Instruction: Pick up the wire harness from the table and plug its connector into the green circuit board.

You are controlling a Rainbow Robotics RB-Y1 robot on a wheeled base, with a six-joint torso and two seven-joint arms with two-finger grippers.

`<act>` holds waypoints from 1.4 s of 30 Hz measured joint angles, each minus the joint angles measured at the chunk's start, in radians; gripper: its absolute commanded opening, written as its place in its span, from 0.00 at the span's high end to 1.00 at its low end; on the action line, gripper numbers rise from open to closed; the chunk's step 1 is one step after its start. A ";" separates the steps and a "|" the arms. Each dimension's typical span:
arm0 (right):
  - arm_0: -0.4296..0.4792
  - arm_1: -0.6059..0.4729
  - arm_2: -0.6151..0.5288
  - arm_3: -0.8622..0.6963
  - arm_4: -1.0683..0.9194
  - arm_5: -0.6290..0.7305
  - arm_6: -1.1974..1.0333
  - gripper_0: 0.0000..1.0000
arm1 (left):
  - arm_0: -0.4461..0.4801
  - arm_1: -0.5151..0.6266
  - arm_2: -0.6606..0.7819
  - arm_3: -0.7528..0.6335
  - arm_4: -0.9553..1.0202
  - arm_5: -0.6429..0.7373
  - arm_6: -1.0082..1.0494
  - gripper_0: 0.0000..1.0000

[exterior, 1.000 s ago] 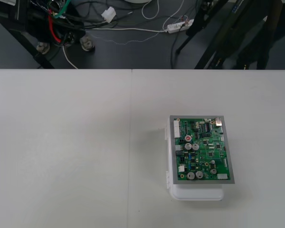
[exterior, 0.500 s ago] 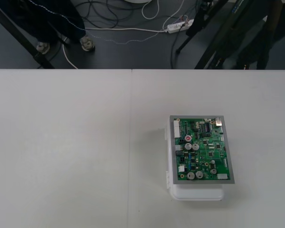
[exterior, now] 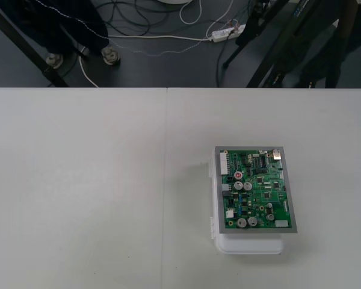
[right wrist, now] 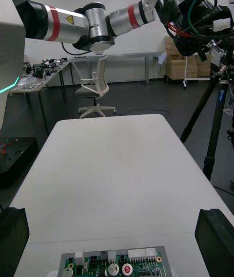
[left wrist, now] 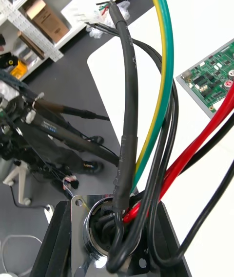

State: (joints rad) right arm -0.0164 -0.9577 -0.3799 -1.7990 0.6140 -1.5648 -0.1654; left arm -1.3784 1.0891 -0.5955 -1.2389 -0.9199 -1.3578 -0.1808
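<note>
While left gripper clamps one harness (socket end, seemingly), right gripper gapes near one board.

My front camera looks steeply down from high above the table, with the green board in view. My right wrist camera sits low and looks level across that board's edge. My left wrist camera, raised, peers down past the harness close before it onto the same board.
</note>
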 measured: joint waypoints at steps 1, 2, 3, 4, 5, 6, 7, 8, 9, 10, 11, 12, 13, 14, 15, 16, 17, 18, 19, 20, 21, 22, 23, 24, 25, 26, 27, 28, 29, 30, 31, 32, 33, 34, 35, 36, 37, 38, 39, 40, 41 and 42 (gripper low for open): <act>0.000 0.000 0.000 0.000 0.000 0.000 0.000 0.00 | 0.001 -0.015 0.016 0.006 -0.015 -0.008 0.001 1.00; 0.000 0.000 0.000 0.000 0.000 0.000 0.000 0.00 | 0.005 -0.031 0.036 0.012 -0.036 -0.018 0.004 1.00; 0.000 0.000 0.000 0.000 0.000 0.000 0.000 0.00 | 0.012 -0.049 0.065 0.014 -0.064 -0.027 0.010 1.00; 0.000 0.000 0.000 0.000 0.000 0.000 0.000 0.00 | 0.022 -0.066 0.095 0.014 -0.089 -0.036 0.021 1.00; 0.000 0.000 0.000 0.000 0.000 0.000 0.000 0.00 | 0.037 -0.086 0.133 0.013 -0.114 -0.045 0.036 1.00; 0.000 0.000 0.000 0.000 0.000 0.000 0.000 0.00 | 0.056 -0.106 0.175 0.009 -0.143 -0.054 0.055 1.00; 0.000 0.000 0.000 0.000 0.000 0.000 0.000 0.00 | 0.075 -0.125 0.215 0.003 -0.166 -0.063 0.076 1.00; 0.000 0.000 0.000 0.000 0.000 0.000 0.000 0.00 | 0.097 -0.143 0.255 -0.006 -0.185 -0.070 0.098 1.00; 0.000 0.000 0.000 0.000 0.000 0.000 0.000 0.00 | 0.120 -0.157 0.288 -0.017 -0.198 -0.076 0.119 1.00; 0.000 0.000 0.000 0.000 0.000 0.000 0.000 0.00 | 0.141 -0.168 0.314 -0.029 -0.207 -0.080 0.138 1.00; 0.000 0.000 0.000 0.000 0.000 0.000 0.000 0.00 | 0.160 -0.176 0.331 -0.039 -0.212 -0.082 0.152 1.00; 0.000 0.000 0.000 0.000 0.000 0.000 0.000 0.00 | 0.178 -0.182 0.342 -0.049 -0.215 -0.084 0.160 1.00; 0.000 0.000 0.000 0.000 0.000 0.000 0.000 0.00 | 0.192 -0.187 0.347 -0.056 -0.217 -0.085 0.161 1.00; 0.000 0.000 0.000 0.000 0.000 0.000 0.000 0.00 | 0.205 -0.191 0.349 -0.062 -0.221 -0.085 0.161 1.00; 0.000 0.000 0.000 0.000 0.000 0.000 0.000 0.00 | 0.217 -0.197 0.352 -0.070 -0.229 -0.086 0.161 1.00; 0.000 0.000 0.000 0.000 0.000 0.000 0.000 0.00 | 0.230 -0.205 0.358 -0.078 -0.241 -0.086 0.161 1.00; 0.000 0.000 0.000 0.000 0.000 0.000 0.000 0.00 | 0.242 -0.214 0.367 -0.089 -0.256 -0.086 0.161 1.00; 0.000 0.000 0.000 0.000 0.000 0.000 0.000 0.00 | 0.257 -0.226 0.380 -0.103 -0.278 -0.086 0.161 1.00; 0.000 0.000 0.000 0.000 0.000 0.000 0.000 0.00 | 0.273 -0.239 0.397 -0.120 -0.300 -0.087 0.161 1.00; 0.000 0.000 0.000 0.000 0.000 0.000 0.000 0.00 | 0.291 -0.255 0.417 -0.140 -0.321 -0.087 0.161 1.00; 0.000 0.000 0.000 0.000 0.000 0.000 0.000 0.00 | 0.310 -0.271 0.436 -0.159 -0.340 -0.088 0.161 1.00; 0.000 0.000 0.000 0.001 0.000 0.000 0.000 0.00 | 0.328 -0.289 0.456 -0.178 -0.358 -0.088 0.161 1.00; 0.000 0.000 0.000 0.001 0.000 0.000 0.000 0.00 | 0.348 -0.308 0.476 -0.196 -0.374 -0.089 0.161 1.00; 0.000 0.000 0.000 0.001 0.000 0.000 0.000 0.00 | 0.365 -0.326 0.492 -0.208 -0.384 -0.090 0.161 1.00; 0.000 0.000 0.000 0.001 0.000 0.000 0.000 0.00 | 0.380 -0.342 0.504 -0.220 -0.395 -0.090 0.161 1.00; 0.000 0.000 0.000 0.001 0.000 0.000 0.000 0.00 | 0.395 -0.357 0.513 -0.229 -0.404 -0.091 0.161 1.00; 0.000 0.000 0.000 0.001 0.000 0.000 0.000 0.00 | 0.409 -0.372 0.519 -0.238 -0.412 -0.091 0.161 1.00; 0.000 0.000 0.000 0.001 0.000 0.000 0.000 0.00 | 0.423 -0.385 0.524 -0.245 -0.422 -0.091 0.161 1.00; 0.000 0.000 0.000 0.001 0.000 0.000 0.000 0.00 | 0.437 -0.399 0.528 -0.253 -0.432 -0.091 0.161 1.00; 0.000 0.000 0.000 0.001 0.000 0.000 0.000 0.00 | 0.451 -0.413 0.532 -0.261 -0.442 -0.091 0.161 1.00; 0.000 0.000 0.000 0.001 0.000 0.000 0.000 0.00 | 0.464 -0.427 0.535 -0.269 -0.451 -0.091 0.161 1.00; 0.000 0.000 0.000 0.001 0.000 0.000 0.000 0.00 | 0.477 -0.439 0.539 -0.275 -0.460 -0.091 0.161 1.00; 0.000 0.000 0.000 0.001 0.000 0.000 0.000 0.00 | 0.489 -0.453 0.542 -0.279 -0.468 -0.092 0.161 1.00; 0.000 0.000 0.000 0.001 0.000 0.000 0.000 0.00 | 0.501 -0.467 0.546 -0.283 -0.473 -0.092 0.161 1.00; 0.000 0.000 0.000 0.001 0.000 0.000 0.000 0.00 | 0.511 -0.480 0.549 -0.285 -0.479 -0.092 0.161 1.00; 0.000 0.000 0.000 0.001 0.000 0.000 0.000 0.00 | 0.520 -0.492 0.551 -0.286 -0.484 -0.092 0.161 1.00; 0.000 0.000 0.000 0.001 0.000 0.000 0.000 0.00 | 0.529 -0.504 0.552 -0.287 -0.488 -0.092 0.161 1.00; 0.000 0.000 0.000 0.001 0.000 0.000 0.000 0.00 | 0.537 -0.514 0.552 -0.288 -0.490 -0.092 0.161 1.00; 0.000 0.000 0.000 0.001 0.000 0.000 0.000 0.00 | 0.544 -0.524 0.552 -0.288 -0.492 -0.092 0.161 1.00; 0.000 0.000 0.000 0.001 0.000 0.000 0.000 0.00 | 0.551 -0.532 0.552 -0.290 -0.495 -0.092 0.161 1.00; 0.000 0.000 0.000 0.001 0.000 0.000 0.000 0.00 | 0.557 -0.539 0.552 -0.292 -0.499 -0.092 0.161 1.00; 0.000 0.000 0.000 0.001 0.000 0.000 0.000 0.00 | 0.565 -0.546 0.552 -0.295 -0.504 -0.092 0.161 1.00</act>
State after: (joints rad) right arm -0.0164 -0.9576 -0.3798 -1.7983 0.6142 -1.5648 -0.1654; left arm -0.8137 0.5427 -0.0431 -1.5342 -1.4242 -1.4499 -0.0196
